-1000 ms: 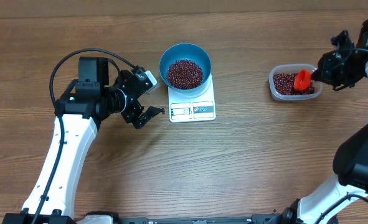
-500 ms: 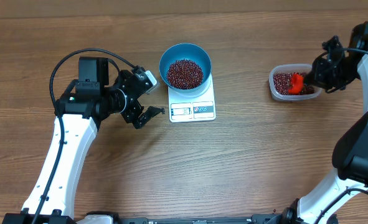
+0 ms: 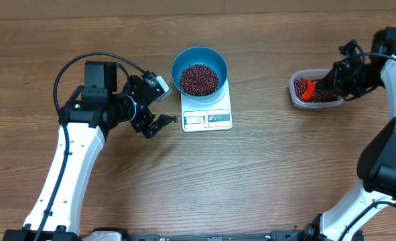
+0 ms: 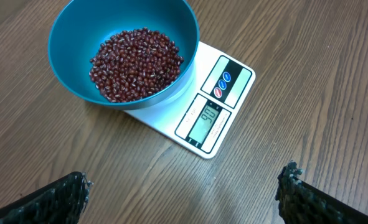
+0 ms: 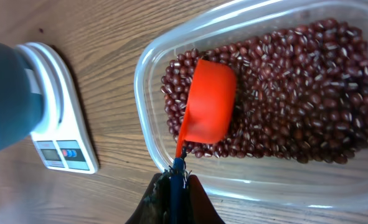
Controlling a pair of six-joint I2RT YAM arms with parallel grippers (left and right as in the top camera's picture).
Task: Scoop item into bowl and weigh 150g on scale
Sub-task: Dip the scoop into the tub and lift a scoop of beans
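A clear rectangular plastic tub sits on the wood-grain counter, toward the right of the overhead view. An orange scoop lies inside it near one end, its narrow handle pointing toward the tub's long wall.

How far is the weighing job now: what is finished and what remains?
Done: the bowl stands on the scale with beans in it. In hand: the right gripper, shut on the orange scoop, holds it among the clear tub's beans. Left: more scoops; the display seems to read 90, below target.
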